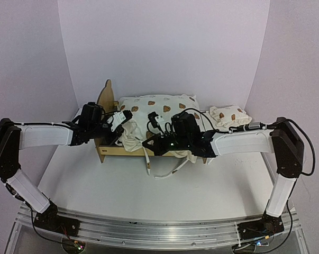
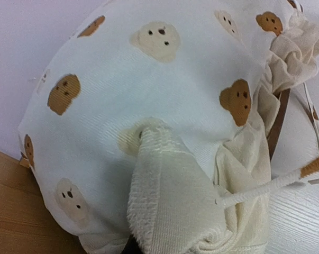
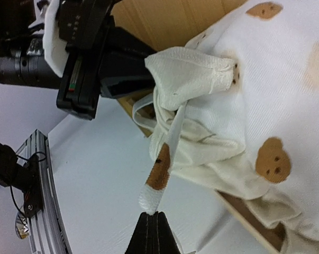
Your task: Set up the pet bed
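Top external view has the small light plywood pet bed with bear-ear headboard standing on the white desk, its cream ruffled bear-print cushion slumped over the bed's near rail, not seated flat. At the bed's headboard end the left gripper has its jaws clenched on a bunched cushion corner, seemingly to hold it up. Just before the near rail the right gripper pinches the cushion's thin cream tie strap, likely to pull it clear.

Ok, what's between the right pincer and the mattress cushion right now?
A cream tie strap with a bear print: in the right wrist view it runs straight from the shut right pincer up to the mattress cushion, white table beneath.
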Robot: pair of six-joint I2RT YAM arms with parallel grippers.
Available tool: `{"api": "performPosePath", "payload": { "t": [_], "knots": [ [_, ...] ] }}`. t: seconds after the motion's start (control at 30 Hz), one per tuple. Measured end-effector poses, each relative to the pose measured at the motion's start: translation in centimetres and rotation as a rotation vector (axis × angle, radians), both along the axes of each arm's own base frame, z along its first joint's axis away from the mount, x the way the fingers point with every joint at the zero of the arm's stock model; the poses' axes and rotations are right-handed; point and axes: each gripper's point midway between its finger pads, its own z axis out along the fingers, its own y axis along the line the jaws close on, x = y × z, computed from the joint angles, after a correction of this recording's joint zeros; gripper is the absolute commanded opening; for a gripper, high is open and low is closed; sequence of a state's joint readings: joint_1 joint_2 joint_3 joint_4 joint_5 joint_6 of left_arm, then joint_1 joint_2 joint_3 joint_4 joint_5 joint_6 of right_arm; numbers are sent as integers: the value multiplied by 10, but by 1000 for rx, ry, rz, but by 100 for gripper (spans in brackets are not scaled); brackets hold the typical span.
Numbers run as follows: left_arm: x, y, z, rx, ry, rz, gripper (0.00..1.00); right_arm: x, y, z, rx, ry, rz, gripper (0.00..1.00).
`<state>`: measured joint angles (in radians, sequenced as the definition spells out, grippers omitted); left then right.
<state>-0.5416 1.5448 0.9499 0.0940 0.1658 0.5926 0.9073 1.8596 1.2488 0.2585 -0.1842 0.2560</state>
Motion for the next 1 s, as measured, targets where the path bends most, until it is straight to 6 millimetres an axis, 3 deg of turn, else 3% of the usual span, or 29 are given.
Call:
{"api": "performPosePath", "payload": {
  "t": [0.1, 0.23, 0.37, 0.53, 0.63, 0.73, 0.83, 1.0],
  "knots": [
    [-4, 2, -15, 22, 34, 0, 0, -11, 5, -11, -21, 24, 15, 20],
    [-2, 4, -19, 31, 37, 8, 0, -13, 4, -23, -70, 30, 14, 45],
    [3, 7, -16, 29, 24, 18, 0, -7, -2, -30, -159, 2, 8, 51],
    [10, 9, -12, 29, 2, 22, 0, 11, -13, -15, -289, -114, -2, 58],
    [13, 10, -16, 36, 0, 21, 9, 23, -20, -6, -348, -168, 13, 62],
    [15, 15, -21, 44, 20, 25, 26, 36, -20, -8, -405, -221, 64, 63],
    [19, 14, -13, 40, 34, 20, 40, 45, -16, -27, -457, -239, 125, 63],
    [22, 8, 15, 8, 80, 6, 59, 46, -8, -75, -538, -205, 231, 58]
  ]
}}
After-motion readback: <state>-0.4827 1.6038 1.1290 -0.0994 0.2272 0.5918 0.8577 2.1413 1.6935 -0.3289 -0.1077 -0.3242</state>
